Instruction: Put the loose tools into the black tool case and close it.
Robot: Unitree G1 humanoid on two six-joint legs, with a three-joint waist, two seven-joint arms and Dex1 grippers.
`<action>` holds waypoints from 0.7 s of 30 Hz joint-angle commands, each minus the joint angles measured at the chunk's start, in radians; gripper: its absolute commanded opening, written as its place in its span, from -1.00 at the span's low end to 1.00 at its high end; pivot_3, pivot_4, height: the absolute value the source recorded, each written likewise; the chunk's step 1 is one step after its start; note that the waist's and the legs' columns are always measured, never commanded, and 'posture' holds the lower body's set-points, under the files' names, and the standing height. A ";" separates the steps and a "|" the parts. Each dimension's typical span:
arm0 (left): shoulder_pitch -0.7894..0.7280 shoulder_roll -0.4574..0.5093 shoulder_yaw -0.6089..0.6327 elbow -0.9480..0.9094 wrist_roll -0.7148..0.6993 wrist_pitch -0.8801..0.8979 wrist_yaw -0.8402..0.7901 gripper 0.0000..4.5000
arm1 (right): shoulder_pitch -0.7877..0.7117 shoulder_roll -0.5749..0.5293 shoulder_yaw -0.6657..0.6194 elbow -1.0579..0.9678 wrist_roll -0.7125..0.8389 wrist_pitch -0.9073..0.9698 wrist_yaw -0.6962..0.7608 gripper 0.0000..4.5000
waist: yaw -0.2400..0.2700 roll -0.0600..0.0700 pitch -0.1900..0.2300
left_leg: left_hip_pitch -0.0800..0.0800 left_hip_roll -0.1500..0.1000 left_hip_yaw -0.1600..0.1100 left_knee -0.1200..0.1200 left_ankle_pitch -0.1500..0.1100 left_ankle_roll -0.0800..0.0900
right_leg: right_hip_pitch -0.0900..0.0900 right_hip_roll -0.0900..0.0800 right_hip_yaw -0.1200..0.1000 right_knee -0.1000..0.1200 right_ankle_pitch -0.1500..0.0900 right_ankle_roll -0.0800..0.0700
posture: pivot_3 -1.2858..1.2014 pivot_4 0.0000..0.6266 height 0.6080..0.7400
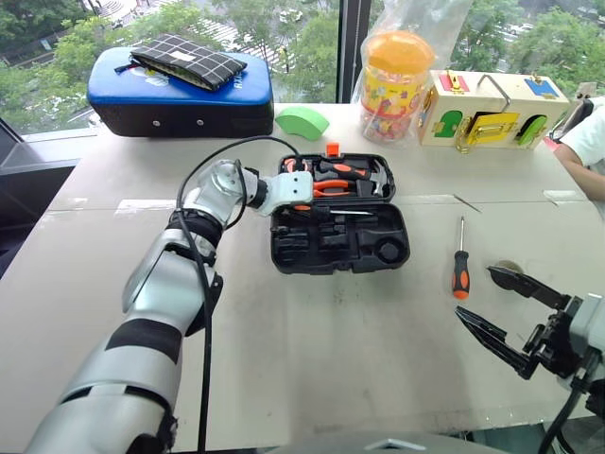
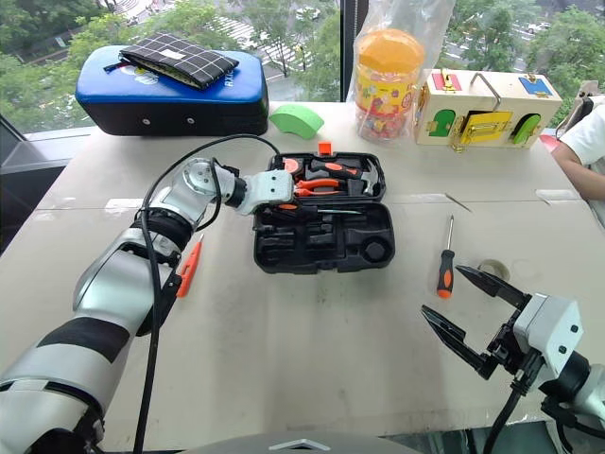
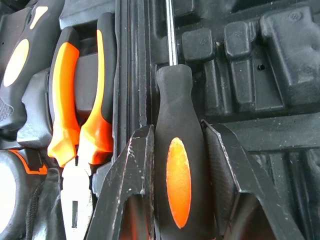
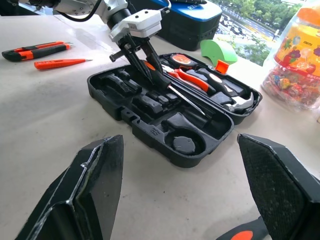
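Screwdriver sits pinched in your left fingers over the open tool case mid-counter; misaligned with its slot, it could block the lid. Your right fingers are spread, empty, near the second screwdriver.

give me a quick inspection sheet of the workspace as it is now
surface: pale table, scuffed.
job's things: tool case open; one screwdriver held over it; second screwdriver, orange tester and cutter loose on the table.
clutter: blue case with checked pouch, green block, candy jar, wooden box.
grippers: left gripper shut on the screwdriver; right gripper open, holding nothing.
cables: black cable along left arm.
surroundings: window, trees; a person's arm at the table edge.
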 commanded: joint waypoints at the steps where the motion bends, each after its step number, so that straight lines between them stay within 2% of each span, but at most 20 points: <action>1: -0.034 0.019 0.040 0.019 0.007 -0.008 0.027 -0.19 | -0.010 -0.010 -0.016 -0.020 0.006 -0.022 0.000 0.63 | 0.000 0.000 0.000 | 0.000 0.000 0.000 0.000 0.000 0.000 | 0.000 0.000 0.000 0.000 0.000 0.000 | 0.03 -0.52 1.00; 3: -0.050 0.019 0.082 0.017 -0.029 0.015 0.011 0.03 | -0.011 -0.012 -0.017 -0.018 0.008 -0.023 0.001 0.63 | 0.001 0.000 0.000 | 0.000 0.000 0.000 0.000 0.000 0.000 | 0.000 0.000 0.000 0.000 0.000 0.000 | 0.03 -0.52 1.00; 4: -0.060 0.018 0.114 0.014 -0.059 0.044 -0.019 0.28 | -0.011 -0.013 -0.019 -0.017 0.009 -0.023 0.001 0.63 | 0.001 0.000 0.000 | 0.000 0.000 0.000 0.000 0.000 0.000 | 0.000 0.000 0.000 0.000 0.000 0.000 | 0.03 -0.52 1.00; 6: -0.071 0.025 0.155 0.002 -0.095 0.082 -0.080 0.63 | -0.011 -0.013 -0.022 -0.014 0.010 -0.025 0.003 0.63 | 0.002 -0.001 0.001 | -0.001 0.000 0.000 0.000 0.000 0.000 | 0.000 0.000 -0.001 0.000 0.000 0.000 | 0.03 -0.52 1.00; 8: -0.072 0.028 0.196 -0.013 -0.131 0.180 -0.134 0.63 | -0.022 -0.013 -0.005 -0.006 -0.004 -0.026 -0.002 0.63 | 0.002 -0.001 0.001 | -0.001 0.000 -0.001 0.000 0.000 0.000 | 0.000 0.000 -0.002 0.000 0.000 0.000 | 0.03 -0.52 1.00; 10: -0.061 0.014 0.240 -0.035 -0.168 0.277 -0.123 0.41 | -0.038 -0.011 0.015 0.001 -0.017 -0.024 -0.009 0.63 | 0.001 -0.001 0.001 | -0.001 0.000 -0.001 0.000 0.000 0.000 | 0.000 0.000 -0.002 0.000 0.000 0.000 | 0.03 -0.52 1.00; 12: -0.027 -0.006 0.259 -0.083 -0.188 0.349 -0.114 0.07 | -0.055 -0.012 0.029 0.005 -0.026 -0.021 -0.016 0.63 | 0.001 -0.001 0.001 | 0.000 0.000 -0.001 0.000 0.000 0.000 | 0.000 0.000 -0.002 0.001 0.000 0.000 | 0.03 -0.52 1.00; 14: 0.017 -0.031 0.278 -0.148 -0.208 0.424 -0.080 -0.34 | -0.066 -0.014 0.033 0.006 -0.026 -0.018 -0.020 0.63 | 0.001 0.000 0.001 | 0.000 0.000 -0.001 0.000 0.000 0.000 | 0.000 0.000 -0.002 0.001 0.000 0.000 | 0.03 -0.52 1.00; 15: 0.046 -0.041 0.282 -0.189 -0.210 0.445 -0.054 -0.61 | -0.067 -0.015 0.033 0.006 -0.025 -0.017 -0.020 0.63 | 0.001 0.000 0.001 | 0.000 0.000 -0.001 0.000 0.000 0.000 | 0.000 0.000 -0.001 0.001 0.000 0.000 | 0.03 -0.52 1.00; 17: 0.099 -0.064 0.294 -0.261 -0.215 0.502 0.017 -0.98 | -0.067 -0.017 0.028 0.008 -0.023 -0.017 -0.018 0.63 | 0.000 0.000 0.001 | 0.000 0.000 -0.001 0.000 0.000 0.000 | 0.000 0.000 -0.001 0.002 0.000 0.000 | 0.03 -0.52 1.00; 21: 0.192 -0.115 0.287 -0.341 -0.192 0.580 0.179 -0.98 | -0.068 -0.020 0.024 0.009 -0.021 -0.013 -0.021 0.63 | -0.001 -0.001 0.001 | 0.000 0.000 -0.002 0.000 0.000 0.000 | 0.000 0.000 -0.001 0.002 0.000 0.000 | 0.03 -0.52 1.00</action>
